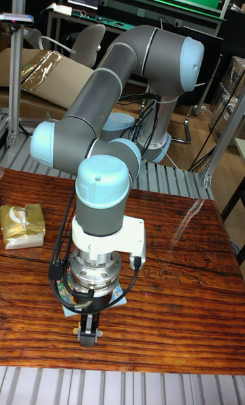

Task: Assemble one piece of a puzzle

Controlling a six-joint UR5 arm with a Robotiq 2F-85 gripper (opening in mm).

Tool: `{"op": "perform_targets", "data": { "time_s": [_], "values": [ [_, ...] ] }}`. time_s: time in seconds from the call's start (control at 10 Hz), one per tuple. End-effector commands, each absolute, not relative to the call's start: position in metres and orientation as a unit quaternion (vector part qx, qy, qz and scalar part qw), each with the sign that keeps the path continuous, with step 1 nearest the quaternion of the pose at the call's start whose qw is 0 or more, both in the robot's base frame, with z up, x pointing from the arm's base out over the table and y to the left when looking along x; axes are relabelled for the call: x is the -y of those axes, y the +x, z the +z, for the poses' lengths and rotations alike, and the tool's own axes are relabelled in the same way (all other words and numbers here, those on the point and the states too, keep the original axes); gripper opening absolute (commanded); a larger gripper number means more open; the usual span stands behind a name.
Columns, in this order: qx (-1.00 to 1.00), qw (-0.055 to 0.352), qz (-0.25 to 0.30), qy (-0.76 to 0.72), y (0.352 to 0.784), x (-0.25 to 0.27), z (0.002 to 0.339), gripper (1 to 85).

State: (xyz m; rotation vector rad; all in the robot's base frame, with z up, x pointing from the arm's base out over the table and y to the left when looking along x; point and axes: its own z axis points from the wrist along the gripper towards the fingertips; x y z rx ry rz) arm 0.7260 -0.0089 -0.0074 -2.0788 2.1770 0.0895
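Observation:
My gripper points straight down near the front edge of the wooden table. Its dark fingers look close together, but the wrist hides most of them. Directly under the wrist lies the puzzle board, a flat colourful sheet of which only slivers show on both sides of the flange. The puzzle piece shows in part on both sides of the fingertips.
A yellow-gold packet lies at the table's left edge. The arm's base stands behind the table. A metal post rises at the far left, and chairs and benches stand in the background.

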Motion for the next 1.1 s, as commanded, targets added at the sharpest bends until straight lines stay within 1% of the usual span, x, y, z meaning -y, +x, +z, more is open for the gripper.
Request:
{"op": "perform_targets", "data": {
  "time_s": [0.0,0.5,1.0],
  "values": [
    [-0.727,0.071,0.033,-0.682,0.7271,0.0090,-0.0040,51.3],
    [-0.736,0.066,0.029,-0.673,0.7353,0.0047,0.0000,40.0],
    [-0.740,0.067,0.031,-0.669,0.7346,0.0057,0.0007,37.7]
  ]
}}
